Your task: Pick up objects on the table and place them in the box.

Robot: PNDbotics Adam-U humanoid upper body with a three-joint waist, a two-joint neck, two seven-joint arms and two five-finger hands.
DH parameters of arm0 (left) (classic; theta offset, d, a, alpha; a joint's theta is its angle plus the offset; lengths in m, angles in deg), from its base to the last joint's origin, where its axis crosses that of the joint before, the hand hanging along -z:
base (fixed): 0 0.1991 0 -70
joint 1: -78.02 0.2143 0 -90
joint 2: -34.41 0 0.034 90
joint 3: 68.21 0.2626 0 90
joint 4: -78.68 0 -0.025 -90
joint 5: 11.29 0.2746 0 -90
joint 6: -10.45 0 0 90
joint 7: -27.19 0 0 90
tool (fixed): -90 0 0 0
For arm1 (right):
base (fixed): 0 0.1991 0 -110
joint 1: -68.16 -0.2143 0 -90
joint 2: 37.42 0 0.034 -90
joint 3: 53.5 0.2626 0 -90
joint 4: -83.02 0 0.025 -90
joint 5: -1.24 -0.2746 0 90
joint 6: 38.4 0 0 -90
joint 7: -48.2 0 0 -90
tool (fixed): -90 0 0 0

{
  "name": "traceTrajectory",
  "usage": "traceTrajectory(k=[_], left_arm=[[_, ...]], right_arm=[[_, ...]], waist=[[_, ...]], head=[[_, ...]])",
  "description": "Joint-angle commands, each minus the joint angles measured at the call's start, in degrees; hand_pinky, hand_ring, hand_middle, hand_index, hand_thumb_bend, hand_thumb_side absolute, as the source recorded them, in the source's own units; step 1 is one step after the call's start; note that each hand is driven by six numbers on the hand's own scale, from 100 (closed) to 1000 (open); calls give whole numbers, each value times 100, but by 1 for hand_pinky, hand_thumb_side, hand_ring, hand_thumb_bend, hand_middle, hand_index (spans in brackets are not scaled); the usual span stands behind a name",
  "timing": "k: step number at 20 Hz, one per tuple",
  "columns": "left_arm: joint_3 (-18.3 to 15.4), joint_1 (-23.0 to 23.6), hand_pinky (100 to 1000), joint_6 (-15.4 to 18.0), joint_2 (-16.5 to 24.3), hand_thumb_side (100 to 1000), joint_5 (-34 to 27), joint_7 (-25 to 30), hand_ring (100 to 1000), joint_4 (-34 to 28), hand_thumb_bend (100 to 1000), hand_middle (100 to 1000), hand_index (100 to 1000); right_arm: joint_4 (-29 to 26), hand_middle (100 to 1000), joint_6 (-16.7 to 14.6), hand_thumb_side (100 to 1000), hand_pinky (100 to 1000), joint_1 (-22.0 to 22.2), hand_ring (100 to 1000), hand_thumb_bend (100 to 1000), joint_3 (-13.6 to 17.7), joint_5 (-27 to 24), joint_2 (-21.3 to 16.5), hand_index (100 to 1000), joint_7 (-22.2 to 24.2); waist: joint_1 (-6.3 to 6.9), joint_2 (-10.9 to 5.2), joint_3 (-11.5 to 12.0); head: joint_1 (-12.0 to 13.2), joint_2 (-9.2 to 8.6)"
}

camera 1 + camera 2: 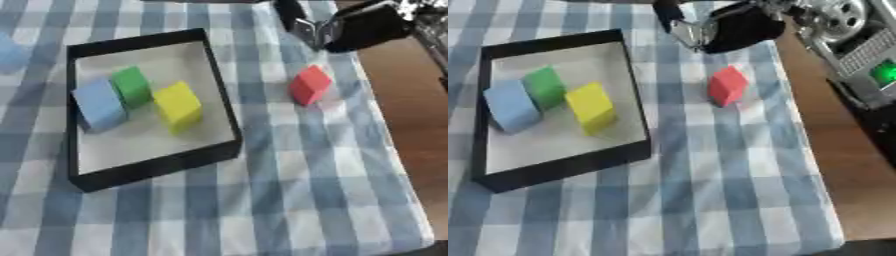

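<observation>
A red block (309, 85) lies on the blue-and-white checked cloth, to the right of the black box (223, 95). Inside the box sit a blue block (98, 104), a green block (132, 86) and a yellow block (178, 106), close together. My right hand (363, 27) comes in from the upper right and hovers beyond the red block, apart from it. Its fingers are spread, with nothing between them. My left hand shows in neither view.
A pale blue thing (9, 52) lies at the left edge of the cloth. The cloth's right edge (385, 150) runs close to the red block, with brown surface beyond. My right arm with a green light (881, 72) shows at the right.
</observation>
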Motion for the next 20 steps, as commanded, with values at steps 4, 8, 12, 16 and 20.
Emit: traceTrajectory(k=[4, 8, 12, 16, 20], left_arm=[[-74, -49, 652, -9, 152, 582, -8, 29, 758, -44, 445, 720, 813], [-69, -56, 651, -7, 159, 582, -25, 48, 758, -26, 447, 720, 813], [-57, -86, 650, -6, 174, 581, -44, 76, 758, -5, 447, 720, 813], [-23, -146, 650, -1, 194, 582, -66, 117, 759, 6, 447, 721, 814], [18, -201, 650, 1, 207, 582, -88, 171, 759, 24, 447, 721, 814]], right_arm=[[-107, 864, -647, 100, 904, 261, 864, 100, 331, 5, -715, 880, 308], [-107, 870, -1220, 166, 912, 479, 884, 100, 382, 112, -1037, 890, 697], [-107, 871, -1529, 276, 918, 628, 896, 100, 420, 308, -1345, 897, 1003], [-105, 865, -1609, 480, 933, 635, 912, 254, 330, 681, -1544, 919, 1198], [40, 870, -1637, 607, 937, 522, 913, 325, 150, 1115, -1559, 915, 1360]], waist=[[64, -111, 24], [55, -75, 61], [55, -37, 84], [44, -14, 148], [38, -10, 205]], head=[[2, -38], [8, -60], [-1, -100], [-49, -151], [-112, -194]])
